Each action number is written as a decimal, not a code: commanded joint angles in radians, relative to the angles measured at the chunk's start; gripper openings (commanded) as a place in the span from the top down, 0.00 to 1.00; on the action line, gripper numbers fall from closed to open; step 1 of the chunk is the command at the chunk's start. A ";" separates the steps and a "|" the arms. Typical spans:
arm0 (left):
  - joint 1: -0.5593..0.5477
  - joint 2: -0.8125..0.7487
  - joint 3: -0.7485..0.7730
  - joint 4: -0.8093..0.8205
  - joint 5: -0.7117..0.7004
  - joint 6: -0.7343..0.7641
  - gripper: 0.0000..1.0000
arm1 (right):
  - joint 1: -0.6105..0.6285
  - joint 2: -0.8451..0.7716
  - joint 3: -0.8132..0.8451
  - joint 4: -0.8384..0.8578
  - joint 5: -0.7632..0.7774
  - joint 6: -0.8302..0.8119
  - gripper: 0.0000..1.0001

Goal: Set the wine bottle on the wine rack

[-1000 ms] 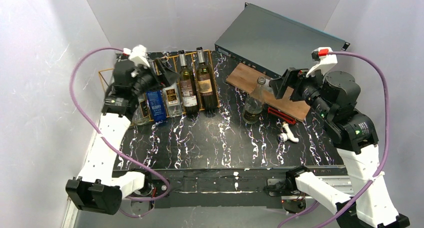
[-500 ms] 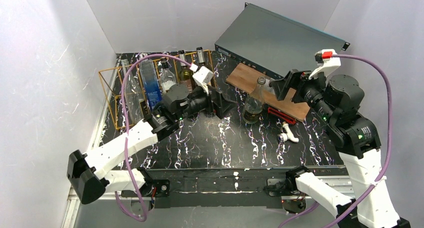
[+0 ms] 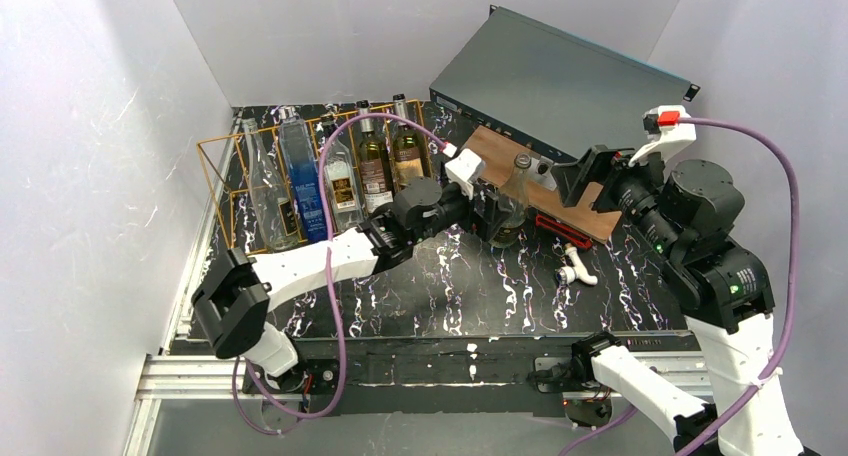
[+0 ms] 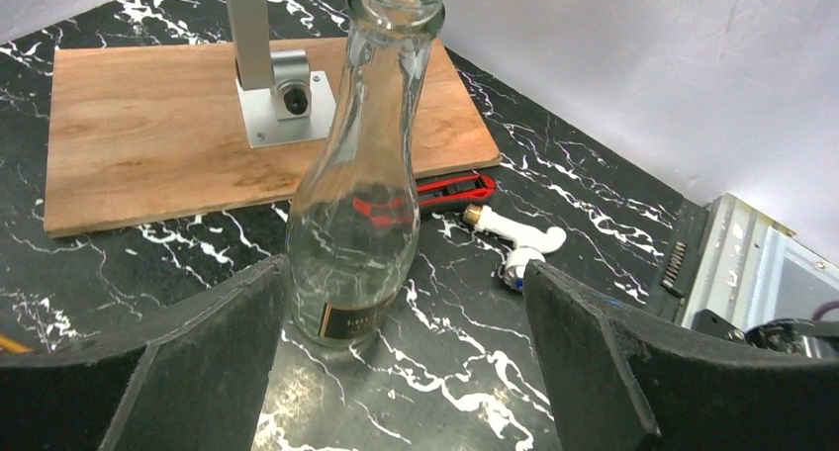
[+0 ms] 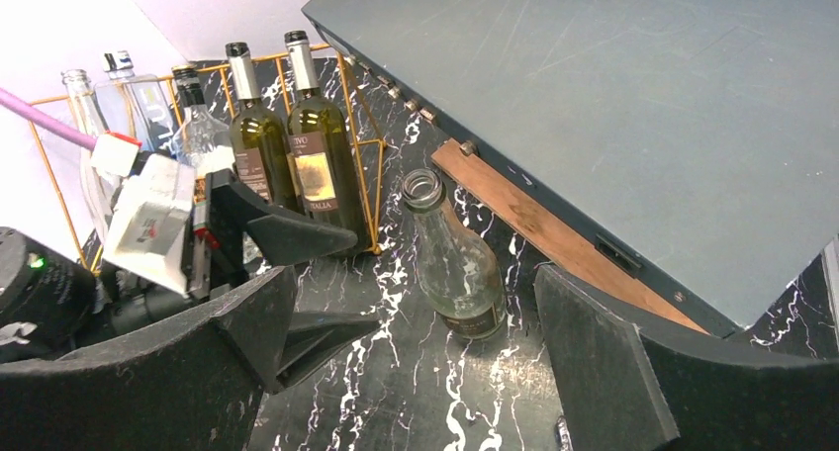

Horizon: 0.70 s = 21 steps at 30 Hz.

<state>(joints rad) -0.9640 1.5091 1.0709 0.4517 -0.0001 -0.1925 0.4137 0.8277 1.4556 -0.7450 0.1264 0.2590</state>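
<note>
A clear empty wine bottle stands upright on the black marble table, by the near edge of the brown board. My left gripper is open, just left of it. In the left wrist view the bottle stands just beyond my left gripper, close to the left finger. My right gripper is open and empty, right of the bottle and above it. The right wrist view shows the bottle beyond my right gripper. The orange-gold wire wine rack at the back left holds several bottles and shows in the right wrist view.
A brown wooden board with a metal bracket lies behind the bottle. A grey metal case leans at the back right. A red utility knife and a white plastic fitting lie right of the bottle.
My left arm has swung from the rack at the left across the table to the bottle, its gripper open. My right arm has drawn back a little to the right.
</note>
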 commanded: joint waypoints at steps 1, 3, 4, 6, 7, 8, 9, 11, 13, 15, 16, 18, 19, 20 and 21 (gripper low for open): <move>-0.004 0.045 0.078 0.098 -0.026 0.029 0.14 | -0.002 -0.019 0.035 0.006 0.017 -0.009 0.00; -0.004 0.074 0.103 0.105 -0.006 0.021 0.15 | -0.002 -0.023 0.033 0.003 0.023 -0.010 0.00; -0.004 0.091 0.114 0.106 -0.001 0.019 0.15 | -0.001 -0.024 0.034 0.001 0.026 -0.012 0.00; -0.004 0.117 0.137 0.106 -0.001 0.014 0.16 | -0.002 -0.025 0.034 -0.002 0.031 -0.017 0.00; -0.004 0.127 0.145 0.106 -0.005 0.014 0.16 | -0.001 -0.025 0.035 -0.004 0.033 -0.018 0.00; -0.004 0.135 0.154 0.105 -0.015 0.016 0.16 | -0.001 -0.026 0.036 -0.006 0.035 -0.019 0.00; -0.004 0.143 0.162 0.105 -0.028 0.017 0.16 | -0.001 -0.026 0.036 -0.007 0.035 -0.020 0.00; -0.004 0.159 0.178 0.104 -0.047 0.020 0.16 | -0.001 -0.028 0.036 -0.009 0.036 -0.022 0.00; -0.004 0.172 0.191 0.104 -0.064 0.021 0.16 | -0.001 -0.028 0.036 -0.012 0.040 -0.025 0.00; -0.004 0.184 0.206 0.104 -0.083 0.019 0.16 | -0.001 -0.029 0.035 -0.013 0.042 -0.027 0.00; -0.004 0.192 0.214 0.103 -0.096 0.016 0.16 | -0.001 -0.029 0.034 -0.013 0.043 -0.028 0.00; -0.004 0.209 0.232 0.102 -0.115 0.010 0.17 | -0.001 -0.028 0.033 -0.013 0.044 -0.029 0.00; -0.004 0.217 0.240 0.102 -0.116 0.009 0.17 | -0.001 -0.028 0.033 -0.013 0.044 -0.029 0.00; -0.004 0.225 0.249 0.102 -0.113 0.010 0.18 | -0.001 -0.027 0.033 -0.013 0.044 -0.029 0.00; -0.004 0.234 0.257 0.102 -0.108 0.010 0.18 | -0.001 -0.027 0.032 -0.013 0.045 -0.029 0.00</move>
<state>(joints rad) -0.9646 1.7253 1.2725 0.5255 -0.0682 -0.1844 0.4137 0.8059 1.4570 -0.7650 0.1553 0.2474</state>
